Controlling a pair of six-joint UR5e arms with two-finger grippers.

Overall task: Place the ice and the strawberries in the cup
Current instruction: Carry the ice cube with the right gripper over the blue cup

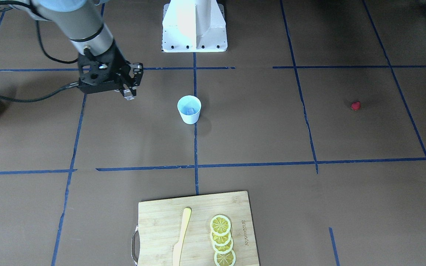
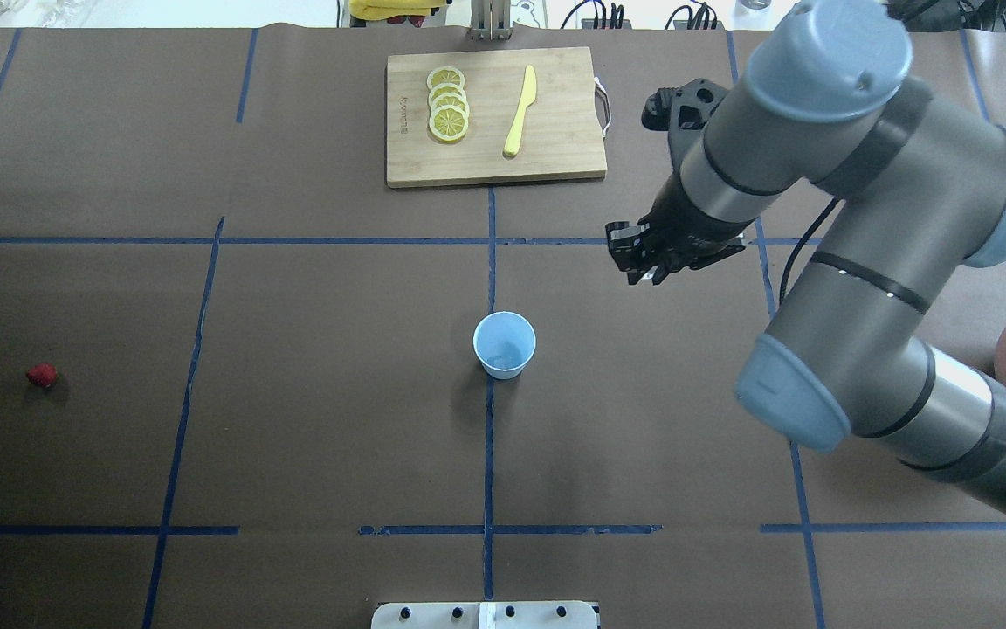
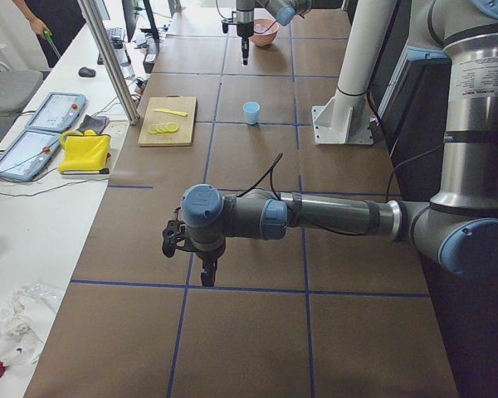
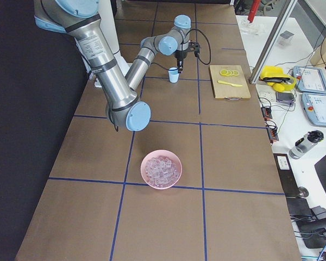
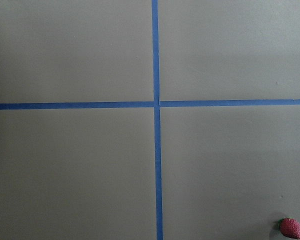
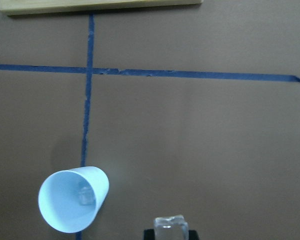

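The pale blue cup (image 2: pixel 504 345) stands upright at the table's middle, with one clear ice cube (image 6: pixel 85 192) inside. My right gripper (image 2: pixel 647 275) hangs above the table, to the right of the cup and further from me. It is shut on another clear ice cube (image 6: pixel 170 226), also seen in the front view (image 1: pixel 128 94). The red strawberry (image 2: pixel 42 376) lies alone far to the left and shows in the left wrist view (image 5: pixel 290 228). My left gripper (image 3: pixel 207 280) shows only in the left side view, and I cannot tell whether it is open or shut.
A pink bowl (image 4: pixel 143 168) holding several ice cubes sits at the table's right end. A wooden cutting board (image 2: pixel 555 157) at the far side carries lemon slices (image 2: pixel 448 115) and a yellow knife (image 2: pixel 520 112). The robot's white base (image 1: pixel 194 26) stands on the near side of the cup.
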